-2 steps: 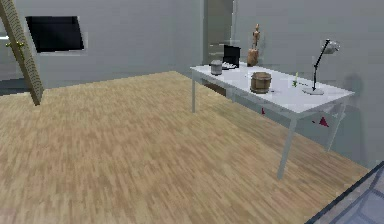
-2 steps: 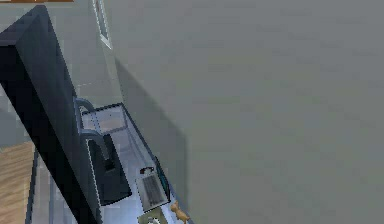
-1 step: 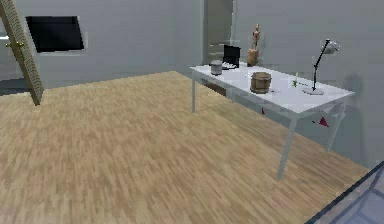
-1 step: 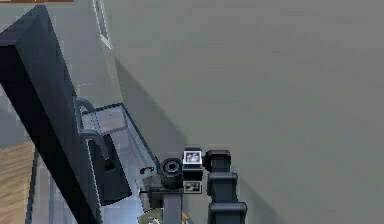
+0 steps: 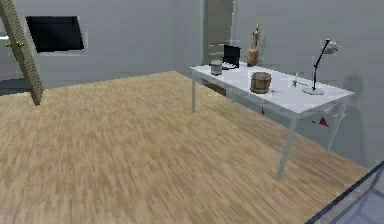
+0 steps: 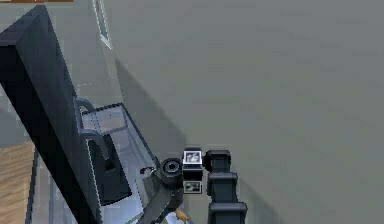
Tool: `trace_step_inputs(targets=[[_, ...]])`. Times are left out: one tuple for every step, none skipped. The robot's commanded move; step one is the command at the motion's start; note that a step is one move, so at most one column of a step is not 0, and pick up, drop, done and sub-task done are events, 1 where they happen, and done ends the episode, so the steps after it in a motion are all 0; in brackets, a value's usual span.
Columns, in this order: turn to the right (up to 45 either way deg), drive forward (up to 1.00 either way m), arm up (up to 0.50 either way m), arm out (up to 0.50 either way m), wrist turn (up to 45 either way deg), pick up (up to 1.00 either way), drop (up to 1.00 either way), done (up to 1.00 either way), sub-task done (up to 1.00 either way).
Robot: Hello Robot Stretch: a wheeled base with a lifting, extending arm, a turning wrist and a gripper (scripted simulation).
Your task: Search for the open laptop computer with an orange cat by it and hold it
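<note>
Wood flooring ahead of you carries a white desk with an open laptop; whether your gripper holds anything cannot be told.

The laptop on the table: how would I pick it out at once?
Find the long white table on the forward view's right. At its far end stands the open laptop, between a grey pot and a brown statuette. It alone is black with an upright screen.
</note>
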Motion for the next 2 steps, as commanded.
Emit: trace_step_inputs(targets=[[0.0, 0.0, 0.0, 0.0, 45.0, 0.0, 0.0, 0.0, 0.0], [0.0, 0.0, 0.0, 0.0, 45.0, 0.0, 0.0, 0.0, 0.0]])
